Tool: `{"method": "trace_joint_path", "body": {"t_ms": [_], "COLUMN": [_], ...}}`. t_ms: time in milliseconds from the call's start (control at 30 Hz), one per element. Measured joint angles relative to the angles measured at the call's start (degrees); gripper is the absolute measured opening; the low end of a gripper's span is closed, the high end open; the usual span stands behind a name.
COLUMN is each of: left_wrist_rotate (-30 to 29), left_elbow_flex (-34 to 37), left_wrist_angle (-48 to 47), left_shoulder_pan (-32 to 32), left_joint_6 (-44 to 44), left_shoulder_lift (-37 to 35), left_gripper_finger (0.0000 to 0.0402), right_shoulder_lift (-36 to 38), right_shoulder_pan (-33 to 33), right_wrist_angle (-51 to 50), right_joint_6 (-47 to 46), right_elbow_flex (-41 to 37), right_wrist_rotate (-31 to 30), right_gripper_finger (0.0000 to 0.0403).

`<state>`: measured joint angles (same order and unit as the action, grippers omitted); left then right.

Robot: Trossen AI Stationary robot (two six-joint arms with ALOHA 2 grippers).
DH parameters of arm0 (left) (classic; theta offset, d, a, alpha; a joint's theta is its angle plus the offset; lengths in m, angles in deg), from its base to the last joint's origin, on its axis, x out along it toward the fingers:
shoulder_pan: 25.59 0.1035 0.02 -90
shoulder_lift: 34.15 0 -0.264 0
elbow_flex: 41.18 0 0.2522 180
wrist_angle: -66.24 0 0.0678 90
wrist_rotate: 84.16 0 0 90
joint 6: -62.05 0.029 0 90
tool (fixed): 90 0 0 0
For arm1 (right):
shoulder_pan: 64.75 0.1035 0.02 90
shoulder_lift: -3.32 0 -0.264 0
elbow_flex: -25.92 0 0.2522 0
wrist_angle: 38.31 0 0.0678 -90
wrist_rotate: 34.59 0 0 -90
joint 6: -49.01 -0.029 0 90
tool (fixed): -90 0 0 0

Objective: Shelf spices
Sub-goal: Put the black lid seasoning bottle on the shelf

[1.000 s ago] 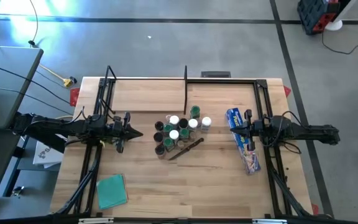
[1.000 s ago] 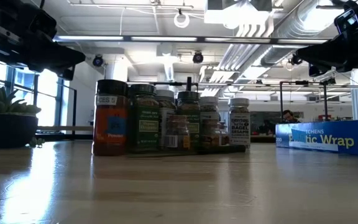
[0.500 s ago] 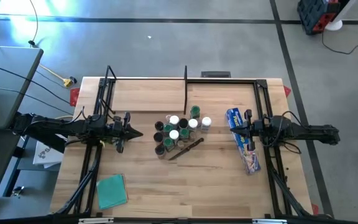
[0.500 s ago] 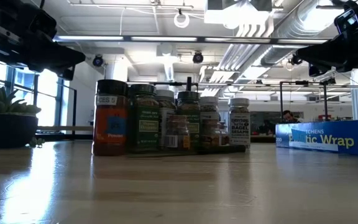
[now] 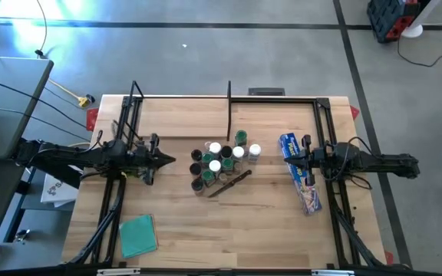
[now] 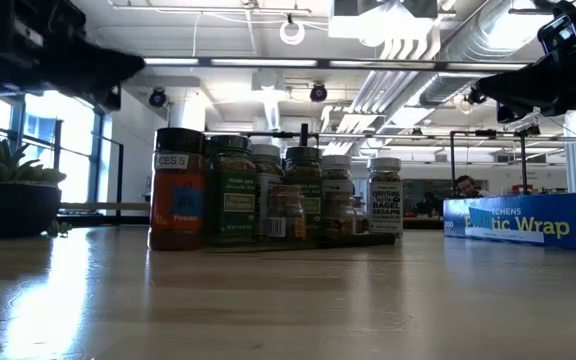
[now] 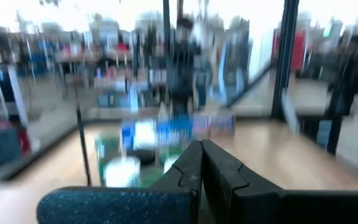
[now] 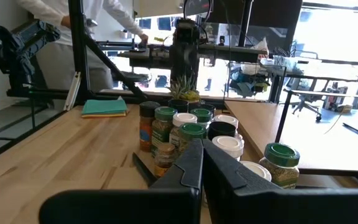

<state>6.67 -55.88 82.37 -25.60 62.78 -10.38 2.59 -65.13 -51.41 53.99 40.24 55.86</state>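
Near the middle of the desk, the spices stand bunched together, a dark-handled knife lying against the side of the cluster toward the front edge. None is on the shelf, the pale plank along the back edge with a black rod at each end. Compared with a second ago, the left tool has shifted slightly, drawing back a little from the jars and rising in the low view; its wrist picture is smeared with motion. Its fingers are pressed together and carry nothing. The right tool hangs at the right edge over the blue wrap box, fingers likewise closed and empty, with no change from the earlier pictures. A green cloth lies near the front left corner. By the look of it the left arm is only beginning to move, so the shelving has barely started: every jar remains to be picked up and placed.
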Motion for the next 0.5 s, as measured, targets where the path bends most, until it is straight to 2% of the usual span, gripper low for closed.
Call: {"method": "trace_joint_path", "body": {"t_ms": [100, 267, 500], "left_wrist_rotate": [-0.07, -0.01, 3.05], "left_elbow_flex": [-0.01, -0.05, -0.05], "left_wrist_angle": [10.35, 22.39, 24.22], "left_shoulder_pan": [0.00, 0.00, -0.24], "left_joint_6": [-3.67, -1.92, -10.98], "left_shoulder_lift": [-0.02, -0.04, 0.86], "left_gripper_finger": [0.0005, 0.0005, 0.0005], "right_shoulder_lift": [0.00, 0.00, 0.00], "right_shoulder_pan": [0.00, 0.00, 0.00], "right_wrist_angle": [-0.01, 0.01, 0.01], "right_joint_6": [0.02, 0.02, 0.02], "right_elbow_flex": [-0.01, 0.01, 0.00], "right_wrist_rotate": [0.00, 0.00, -0.02], "right_gripper_finger": [0.0000, 0.0000, 0.0000]}}
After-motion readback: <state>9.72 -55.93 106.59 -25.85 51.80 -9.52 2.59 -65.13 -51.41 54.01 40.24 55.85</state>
